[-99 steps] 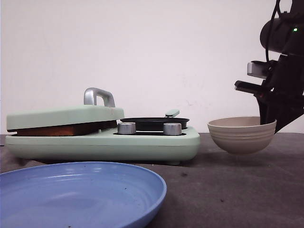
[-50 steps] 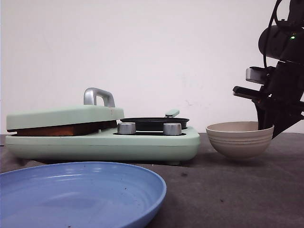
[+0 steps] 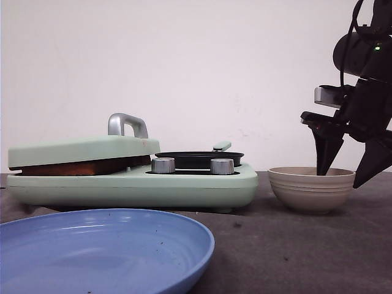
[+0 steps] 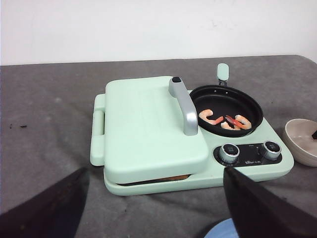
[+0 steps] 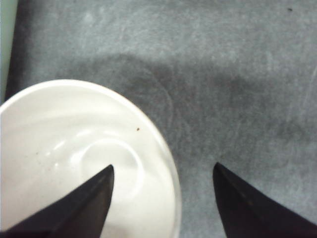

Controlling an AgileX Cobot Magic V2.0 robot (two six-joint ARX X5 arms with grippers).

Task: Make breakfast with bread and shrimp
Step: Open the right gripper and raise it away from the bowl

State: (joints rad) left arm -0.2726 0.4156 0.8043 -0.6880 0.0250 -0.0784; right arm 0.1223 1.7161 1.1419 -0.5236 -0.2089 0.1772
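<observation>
With the pink-and-white shrimp (image 4: 225,120) lying in the round black pan (image 4: 226,103), the right pincer (image 3: 346,174), spread astride the beige ribbed bowl's (image 3: 311,188) rim, should lift straight clear.

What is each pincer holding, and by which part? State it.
Nothing. The right pincer is open astride the bowl's rim; the left pincer is open and empty.
</observation>
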